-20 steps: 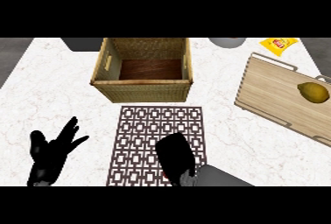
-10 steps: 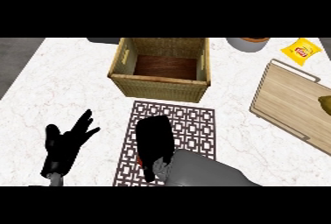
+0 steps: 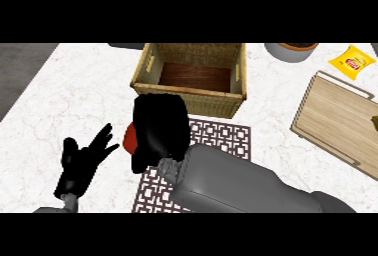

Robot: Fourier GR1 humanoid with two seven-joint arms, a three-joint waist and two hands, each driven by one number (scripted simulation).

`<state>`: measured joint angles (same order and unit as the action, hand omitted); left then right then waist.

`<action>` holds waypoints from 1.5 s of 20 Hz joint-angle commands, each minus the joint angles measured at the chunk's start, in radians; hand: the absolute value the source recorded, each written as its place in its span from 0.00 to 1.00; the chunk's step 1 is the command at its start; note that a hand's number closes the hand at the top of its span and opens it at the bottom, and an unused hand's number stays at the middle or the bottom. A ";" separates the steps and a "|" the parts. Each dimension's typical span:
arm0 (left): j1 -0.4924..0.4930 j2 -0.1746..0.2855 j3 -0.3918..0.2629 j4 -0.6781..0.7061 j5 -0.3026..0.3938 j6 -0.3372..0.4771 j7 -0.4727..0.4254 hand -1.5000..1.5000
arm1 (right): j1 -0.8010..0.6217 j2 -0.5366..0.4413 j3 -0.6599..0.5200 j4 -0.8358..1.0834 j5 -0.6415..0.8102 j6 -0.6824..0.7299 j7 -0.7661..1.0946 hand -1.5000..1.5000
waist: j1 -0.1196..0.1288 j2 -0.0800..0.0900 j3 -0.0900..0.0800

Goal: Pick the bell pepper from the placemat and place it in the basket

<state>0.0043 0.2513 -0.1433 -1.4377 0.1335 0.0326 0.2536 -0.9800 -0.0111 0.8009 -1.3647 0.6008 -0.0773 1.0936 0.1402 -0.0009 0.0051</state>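
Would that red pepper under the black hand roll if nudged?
Probably not: the bell pepper looks rounded, but it's held in the right hand, lifted off the placemat. The right hand hides most of it, so I'm unsure.

Wooden cutting board (image 3: 332, 120): lies tilted on the white marble counter (image 3: 74, 100), handle at its upper end. Yellow snack bag (image 3: 352, 61): just above the board, apart from it. Grey bowl (image 3: 291, 51) with brown rim: above and left of the board. Small item (image 3: 373, 122) at the board's right edge: cut off, unidentifiable
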 commanded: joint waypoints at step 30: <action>0.066 0.028 0.033 0.018 -0.007 0.009 0.054 0.50 | -0.786 0.011 -0.469 0.629 0.115 -0.328 0.264 1.00 | -0.072 0.010 -0.010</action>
<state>0.0394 0.2841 -0.0930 -1.4579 0.1335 0.0507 0.2837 -1.7360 -0.0078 0.3470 -0.8214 0.7340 -0.3509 1.1839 0.0780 0.0022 0.0010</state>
